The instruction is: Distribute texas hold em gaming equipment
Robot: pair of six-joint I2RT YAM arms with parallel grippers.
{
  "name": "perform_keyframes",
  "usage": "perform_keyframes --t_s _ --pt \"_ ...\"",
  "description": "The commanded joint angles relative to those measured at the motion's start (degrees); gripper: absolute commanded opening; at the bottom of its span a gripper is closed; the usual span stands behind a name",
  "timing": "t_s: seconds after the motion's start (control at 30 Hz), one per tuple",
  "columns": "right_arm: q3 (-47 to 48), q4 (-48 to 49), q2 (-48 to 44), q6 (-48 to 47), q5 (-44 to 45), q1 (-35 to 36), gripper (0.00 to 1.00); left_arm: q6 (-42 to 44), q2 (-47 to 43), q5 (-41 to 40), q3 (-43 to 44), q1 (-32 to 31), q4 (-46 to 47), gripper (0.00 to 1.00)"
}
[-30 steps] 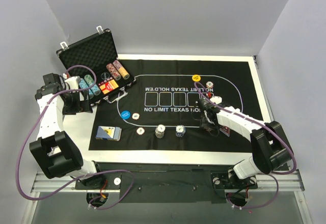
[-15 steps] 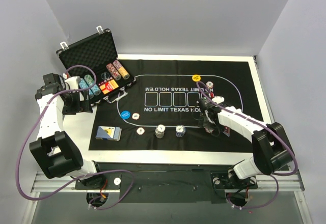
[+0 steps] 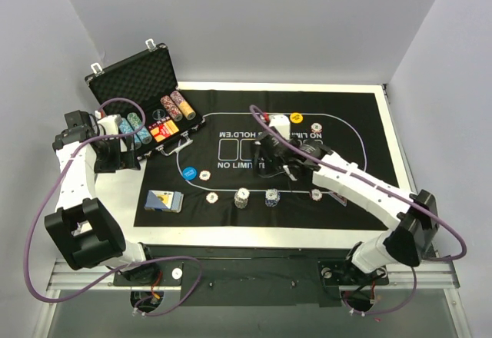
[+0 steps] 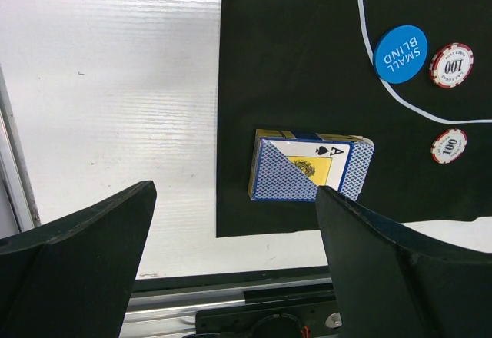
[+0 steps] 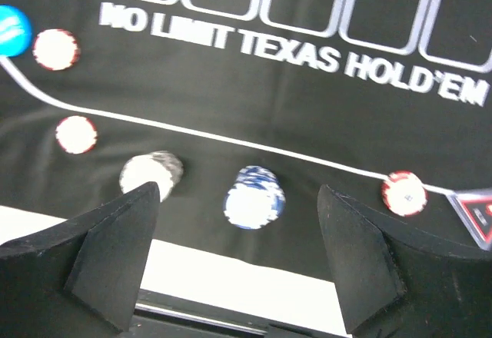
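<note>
1. Poker chips (image 3: 176, 106) sit in two places. Rows of them lie in the open case (image 3: 138, 77) at the far left, and others are set out on the black mat (image 3: 361, 142).
2. On the mat, a white stack (image 5: 150, 173) and a blue stack (image 5: 254, 196) stand side by side but apart, just outside the near curve of the printed oval. Single chips lie along the same line. That spacing reads as seats being served, one share per player.
3. The blue button (image 4: 400, 54) marked SMALL BLIND lies at the oval line just beside a single chip (image 4: 451, 64), likely marking that seat's stake. A yellow button (image 3: 296, 117) lies at the far side of the oval.
4. The card deck (image 4: 311, 170) lies flat at the mat's near left corner, outside the oval — probably parked there until dealing.
5. The right gripper (image 5: 235, 196) hangs above the two stacks with its jaws spread wide, holding nothing and touching nothing. The blue stack shows between its fingers, lower down.
6. The left gripper (image 4: 234, 192) is likewise spread wide and empty. It hangs over the white bench (image 4: 115, 84) near the case — its camera looks down on the deck.
</note>
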Motion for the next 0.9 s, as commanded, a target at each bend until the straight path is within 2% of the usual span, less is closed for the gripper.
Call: perform_keyframes --t_s 0.0,0.23,0.5,0.7,0.87 --pt "7.74 -5.35 6.78 -5.02 -4.15 4.71 0.79 -0.18 -1.6 0.93 1.59 0.37 0.97 0.97" --pt "13.48 -7.73 18.38 -5.55 -6.35 10.7 0.85 -0.36 -1.07 0.93 1.68 0.37 0.79 0.97" --pt "14.36 -6.41 23.85 -4.85 -7.41 12.81 0.85 -0.09 -1.69 0.76 1.86 0.28 0.53 0.97" --pt "13.22 -4.75 25.25 -4.58 -7.15 12.64 0.79 0.17 -2.21 0.41 1.68 0.37 0.53 0.97" --pt "12.78 -3.42 25.96 -3.79 -7.67 12.11 0.67 0.35 -2.57 -0.12 1.42 0.37 0.79 0.97"
